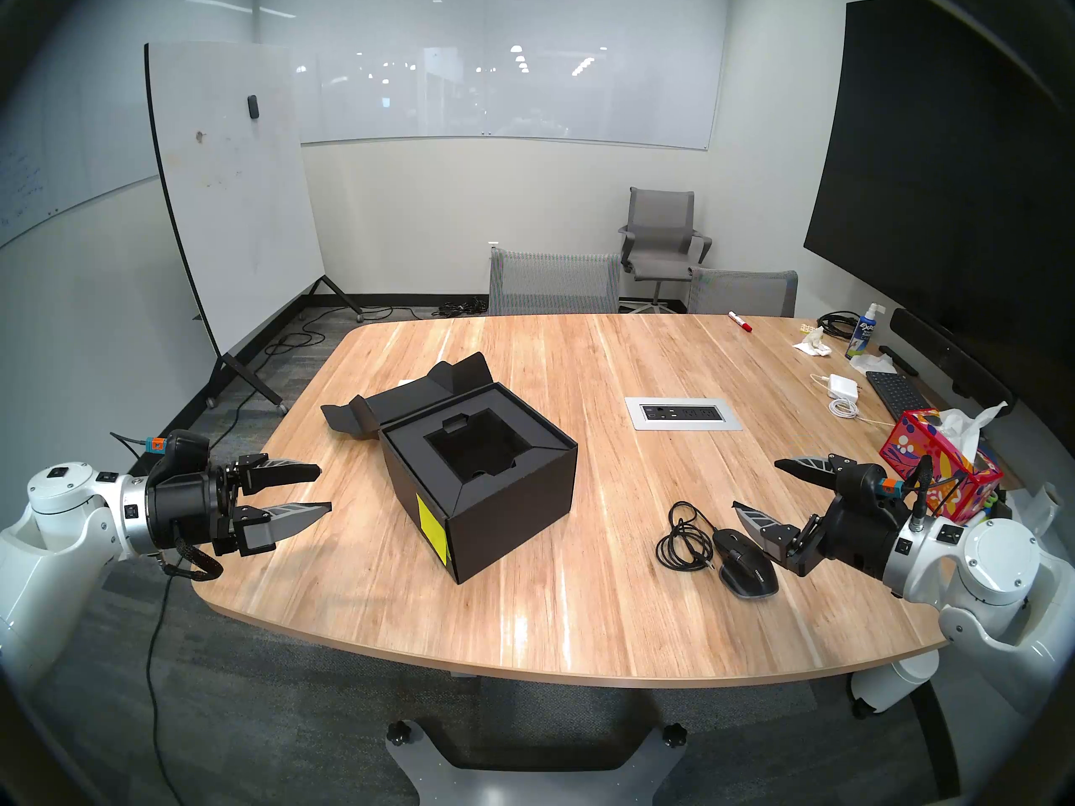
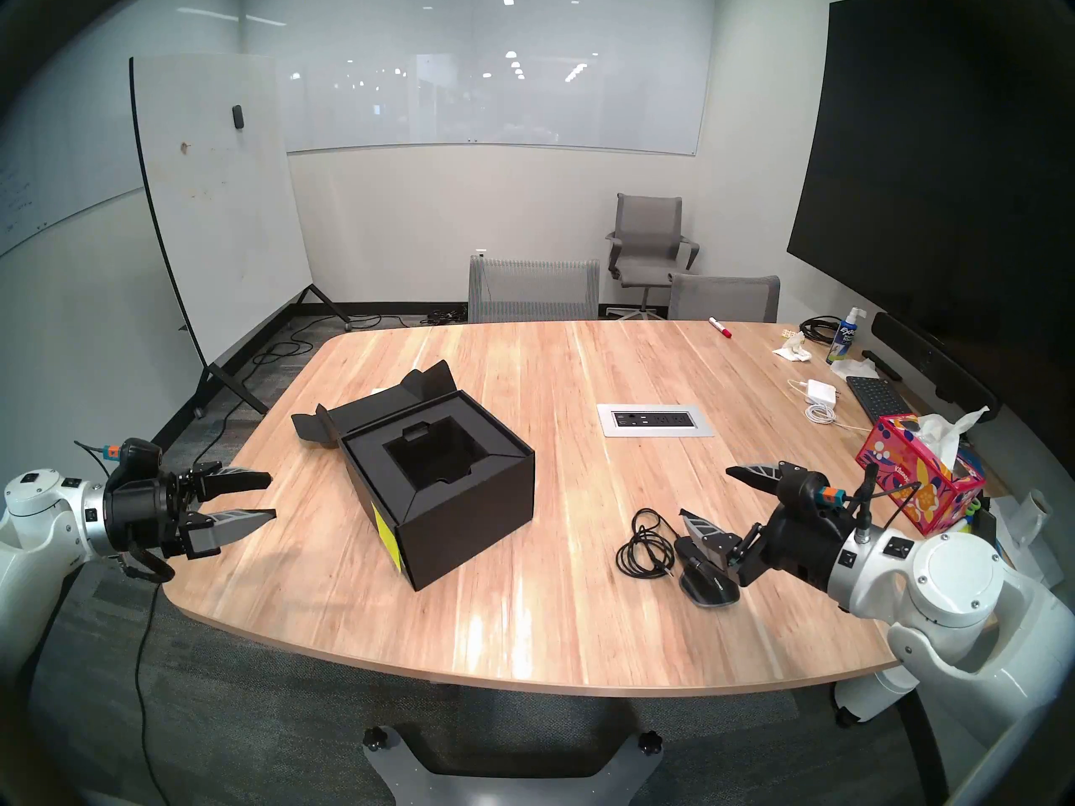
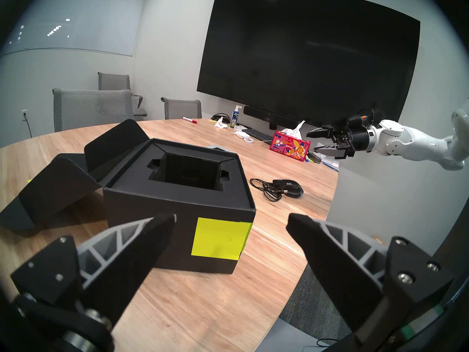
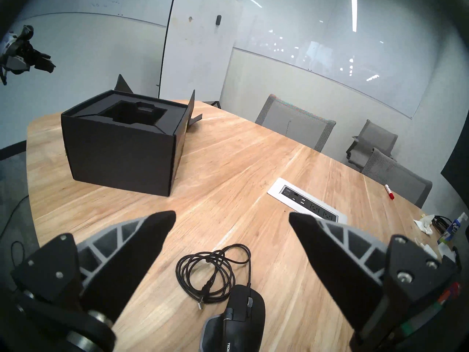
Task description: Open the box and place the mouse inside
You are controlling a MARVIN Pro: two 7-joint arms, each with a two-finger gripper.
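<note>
The black box (image 1: 506, 508) stands open at the table's middle left, its flap lid (image 1: 407, 400) lying back on the far side and its black recessed insert empty. A yellow sticky note (image 1: 433, 528) is on its near-left face. The box also shows in the left wrist view (image 3: 177, 216) and the right wrist view (image 4: 119, 143). The black mouse (image 1: 747, 563) with its coiled cable (image 1: 686, 534) lies on the table to the right, also in the right wrist view (image 4: 236, 318). My left gripper (image 1: 323, 489) is open and empty, left of the box. My right gripper (image 1: 756, 484) is open and empty, just above and beside the mouse.
A red floral tissue box (image 1: 936, 473) stands behind my right wrist. A power outlet panel (image 1: 683, 413) is set in the wooden table (image 1: 582, 613). A white adapter (image 1: 843, 387), keyboard (image 1: 899, 395), spray bottle (image 1: 864, 331) and red marker (image 1: 740, 321) lie at the far right.
</note>
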